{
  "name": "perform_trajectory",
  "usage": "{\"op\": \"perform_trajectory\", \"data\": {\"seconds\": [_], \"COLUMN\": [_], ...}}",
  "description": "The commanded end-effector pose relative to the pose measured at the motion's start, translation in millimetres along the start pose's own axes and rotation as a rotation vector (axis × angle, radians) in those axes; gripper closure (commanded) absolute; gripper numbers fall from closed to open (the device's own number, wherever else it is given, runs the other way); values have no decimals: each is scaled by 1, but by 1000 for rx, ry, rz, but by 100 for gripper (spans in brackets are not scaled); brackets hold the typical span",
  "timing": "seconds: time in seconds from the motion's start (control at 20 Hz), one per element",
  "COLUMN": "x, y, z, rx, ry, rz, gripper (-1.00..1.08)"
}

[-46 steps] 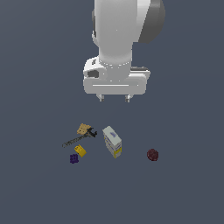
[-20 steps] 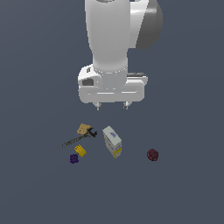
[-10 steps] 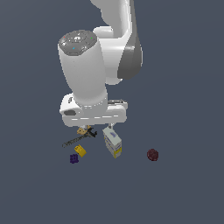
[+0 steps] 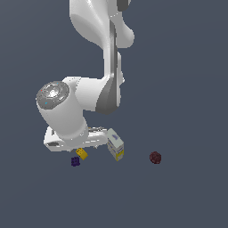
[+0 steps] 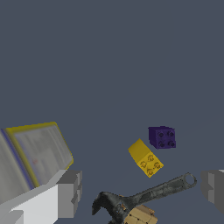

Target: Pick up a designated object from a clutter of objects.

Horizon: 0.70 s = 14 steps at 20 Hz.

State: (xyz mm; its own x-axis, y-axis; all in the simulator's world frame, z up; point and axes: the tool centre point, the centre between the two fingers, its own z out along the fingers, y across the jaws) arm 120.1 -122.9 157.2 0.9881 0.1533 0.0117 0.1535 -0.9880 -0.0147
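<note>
The tiny dark purple knobbly block (image 4: 75,161) lies on the floor at the exterior view's left, just beside the small yellow block (image 4: 81,154). The wrist view shows the purple block (image 5: 162,137) and the yellow block (image 5: 145,158) apart from my fingers. My gripper (image 5: 142,190) is open and empty, low over the clutter. One finger (image 5: 70,192) stands next to the white-and-yellow carton (image 5: 37,153). The dark grey wrench, a tool (image 5: 144,197) with a separate tan block by its head, lies between the fingers. In the exterior view my hand (image 4: 62,141) hides the tool and the fingertips.
The white-and-yellow carton (image 4: 115,144) stands right beside my hand. The dark red ball (image 4: 155,157) lies alone toward the exterior view's right. The floor is plain dark grey.
The arm has bent down and swung toward the exterior view's left. The hand has dropped from above the clutter to just over the tool, hiding it. The objects have not moved.
</note>
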Motion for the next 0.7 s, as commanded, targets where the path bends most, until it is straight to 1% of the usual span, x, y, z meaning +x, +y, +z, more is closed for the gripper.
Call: {"op": "perform_trajectory", "data": {"seconds": [0.0,0.3,0.65], "x": [3,4,2], "y": [18,49,66], "z": [21,59,82], "rx": [-4,-10,-14], "ry": [-2,-8,-12], "rz": [-20,-54,-75], "gripper": [-92,-92,-92]}}
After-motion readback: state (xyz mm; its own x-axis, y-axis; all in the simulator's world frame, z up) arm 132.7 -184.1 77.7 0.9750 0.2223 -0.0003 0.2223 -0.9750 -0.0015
